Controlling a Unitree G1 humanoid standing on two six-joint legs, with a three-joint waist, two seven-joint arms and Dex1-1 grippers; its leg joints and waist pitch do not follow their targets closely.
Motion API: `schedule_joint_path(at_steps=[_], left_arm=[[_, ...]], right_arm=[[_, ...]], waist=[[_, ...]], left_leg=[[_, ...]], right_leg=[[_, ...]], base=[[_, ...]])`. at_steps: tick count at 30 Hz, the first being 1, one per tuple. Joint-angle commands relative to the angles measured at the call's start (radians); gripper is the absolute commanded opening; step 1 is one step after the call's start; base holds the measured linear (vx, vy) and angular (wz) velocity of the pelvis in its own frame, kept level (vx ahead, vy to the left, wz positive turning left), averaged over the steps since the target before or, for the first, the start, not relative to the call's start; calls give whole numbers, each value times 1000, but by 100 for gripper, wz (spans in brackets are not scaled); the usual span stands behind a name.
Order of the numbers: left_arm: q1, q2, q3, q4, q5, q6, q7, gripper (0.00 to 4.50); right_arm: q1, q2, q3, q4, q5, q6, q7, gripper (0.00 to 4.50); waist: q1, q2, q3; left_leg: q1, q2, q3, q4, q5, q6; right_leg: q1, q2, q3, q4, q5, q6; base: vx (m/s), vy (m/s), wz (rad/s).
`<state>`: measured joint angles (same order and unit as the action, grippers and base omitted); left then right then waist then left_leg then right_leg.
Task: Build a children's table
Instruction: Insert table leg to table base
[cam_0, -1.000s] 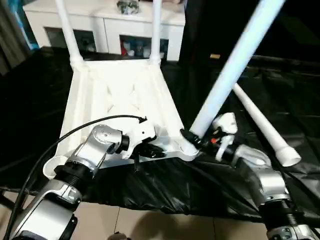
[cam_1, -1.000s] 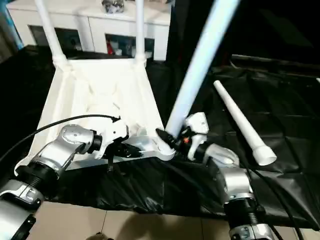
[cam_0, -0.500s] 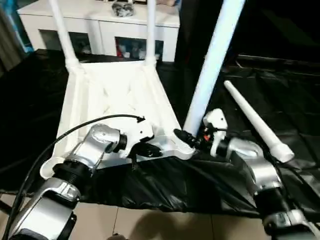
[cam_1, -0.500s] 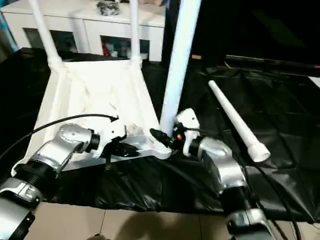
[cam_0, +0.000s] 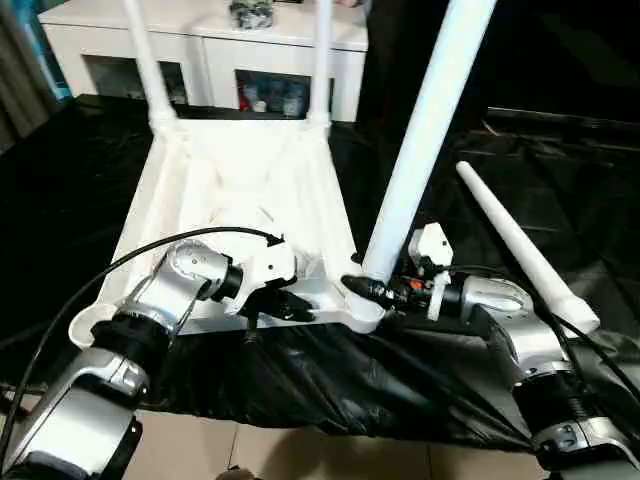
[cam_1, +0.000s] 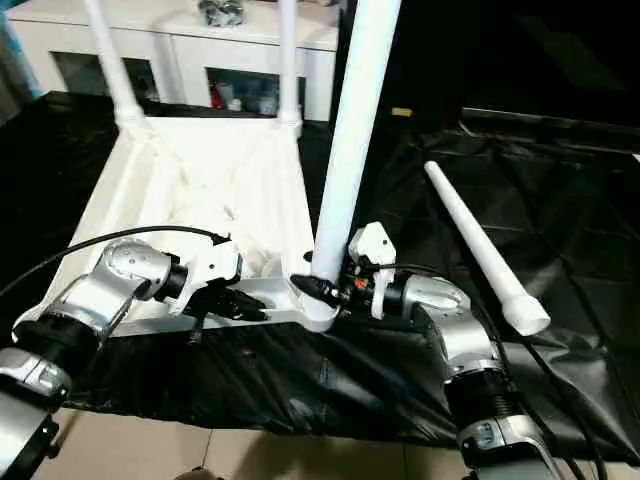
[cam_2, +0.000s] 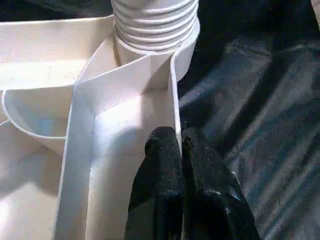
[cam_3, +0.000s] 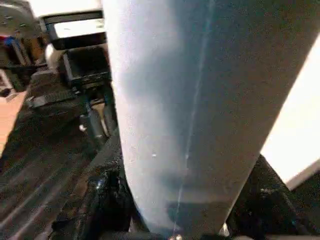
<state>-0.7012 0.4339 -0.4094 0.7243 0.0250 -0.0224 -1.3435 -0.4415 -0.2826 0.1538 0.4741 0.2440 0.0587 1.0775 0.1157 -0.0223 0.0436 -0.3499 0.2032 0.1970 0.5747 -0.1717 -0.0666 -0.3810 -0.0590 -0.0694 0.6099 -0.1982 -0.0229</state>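
The upturned tabletop (cam_0: 240, 200) lies on the black-covered surface (cam_0: 560, 170), two legs (cam_0: 150, 60) standing in its far corners. The right gripper (cam_1: 318, 290) clasps a third leg (cam_0: 420, 150) at the near right socket. The left gripper (cam_2: 180, 150) pinches the tabletop's near rim. A fourth leg (cam_0: 520, 245) lies toward the surface's right edge.

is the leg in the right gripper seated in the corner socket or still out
In, at least partly: the leg stands near upright, its ribbed end inside the near corner socket. Full seating: cannot tell.
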Motion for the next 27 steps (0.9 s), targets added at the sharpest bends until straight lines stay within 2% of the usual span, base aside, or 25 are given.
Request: schedule_joint_path(at_steps=[1, 4, 6, 7, 8, 9, 11, 12, 13, 14, 15, 16, 18, 20, 21, 24, 27], left_arm=[[-18, -11, -42, 4, 30, -21, -40, 0], [-25, -21, -28, 23, 35, -6, 1, 0], [-30, -48, 12, 20, 16, 54, 72, 0], [-31, -61, 31, 7, 3, 91, 102, 0], [-31, -66, 38, -2, -2, 106, 112, 0], [-30, -72, 47, -15, -9, 129, 127, 0], [-13, -100, 76, -102, -6, 232, 224, 0], [-13, -100, 76, -102, -6, 232, 224, 0], [6, -124, 88, -162, -1, 295, 283, 0], [23, -153, 97, -216, 1, 366, 332, 0], [30, -165, 100, -236, 1, 394, 350, 0], [45, -188, 98, -275, 13, 437, 387, 0], [60, -212, 83, -307, 40, 466, 424, 0], [62, -222, 79, -311, 44, 479, 441, 0], [58, -224, 76, -302, 49, 485, 458, 0], [53, -221, 73, -295, 55, 493, 480, 0], [70, -207, 76, -347, 68, 541, 490, 0]], right_arm=[[46, 0, 58, 70, -48, 36, 1, 189], [36, 15, 41, 91, -55, 26, -37, 189], [3, 41, 0, 148, -77, 4, -159, 189], [-11, 51, -17, 172, -87, -4, -214, 189], [-16, 55, -24, 180, -88, -4, -234, 189], [-25, 61, -35, 193, -89, -3, -265, 189], [-53, 91, -79, 229, -86, 14, -397, 189], [-53, 91, -79, 229, -86, 14, -397, 189], [-68, 112, -102, 248, -77, 28, -465, 189], [-83, 131, -119, 273, -76, 39, -530, 189], [-89, 137, -124, 282, -76, 43, -554, 189], [-97, 149, -127, 302, -86, 37, -595, 189], [-101, 168, -123, 314, -94, 32, -620, 189], [-103, 179, -122, 319, -93, 32, -625, 189], [-105, 188, -119, 322, -95, 34, -629, 189], [-109, 204, -114, 325, -98, 41, -634, 189], [-124, 217, -106, 342, -111, 46, -653, 189]], waist=[[-2, 18, -49], [-4, 21, -46], [-7, 21, -42], [-14, 21, -41], [-14, 21, -41], [-19, 20, -37], [-27, 16, -36], [-31, 17, -36], [-34, 15, -36], [-41, 13, -39], [-48, 18, -38], [-50, 19, -40], [-60, 10, -40], [-62, 12, -43], [-62, 8, -43], [-62, 10, -45], [-63, 10, -44]], left_leg=[[17, 42, -25, -73, -322, -18], [20, 41, -27, -74, -350, -25], [24, 41, -30, -75, -382, -33], [27, 39, -34, -75, -408, -44], [27, 39, -34, -75, -408, -44], [30, 35, -37, -72, -425, -41], [28, 37, -42, -74, -434, -42], [27, 37, -43, -75, -436, -44], [23, 34, -43, -74, -433, -36], [11, 39, -47, -81, -410, -39], [7, 39, -47, -83, -402, -39], [13, 37, -45, -80, -408, -38], [5, 36, -44, -82, -389, -28], [8, 32, -38, -77, -367, -12], [7, 30, -35, -76, -359, -5], [8, 32, -32, -76, -337, 0], [5, 32, -32, -77, -327, 0]], right_leg=[[29, -91, 55, -86, -272, -190], [24, -94, 55, -93, -340, -179], [18, -97, 55, -100, -404, -169], [17, -99, 52, -104, -477, -154], [17, -99, 52, -104, -477, -154], [11, -101, 48, -117, -560, -127], [11, -101, 45, -120, -598, -109], [11, -101, 44, -120, -602, -106], [12, -100, 41, -125, -609, -93], [23, -102, 42, -114, -565, -106], [22, -98, 39, -113, -533, -116], [18, -96, 40, -116, -524, -117], [24, -95, 41, -112, -476, -130], [21, -92, 45, -114, -441, -132], [20, -89, 46, -114, -423, -136], [19, -87, 49, -108, -367, -156], [24, -89, 48, -106, -366, -158]], base=[[0, 0, 0], [0, 0, 0], [0, 0, 0], [0, 0, 0], [0, 0, 0], [-54, 3, -3], [-27, 2, -2], [0, 0, 0], [0, 0, 0], [0, 0, 0], [0, 0, 0], [0, 0, 0], [0, 0, 0], [0, 0, 0], [0, 0, 0], [0, 0, 0], [0, 0, 0]])
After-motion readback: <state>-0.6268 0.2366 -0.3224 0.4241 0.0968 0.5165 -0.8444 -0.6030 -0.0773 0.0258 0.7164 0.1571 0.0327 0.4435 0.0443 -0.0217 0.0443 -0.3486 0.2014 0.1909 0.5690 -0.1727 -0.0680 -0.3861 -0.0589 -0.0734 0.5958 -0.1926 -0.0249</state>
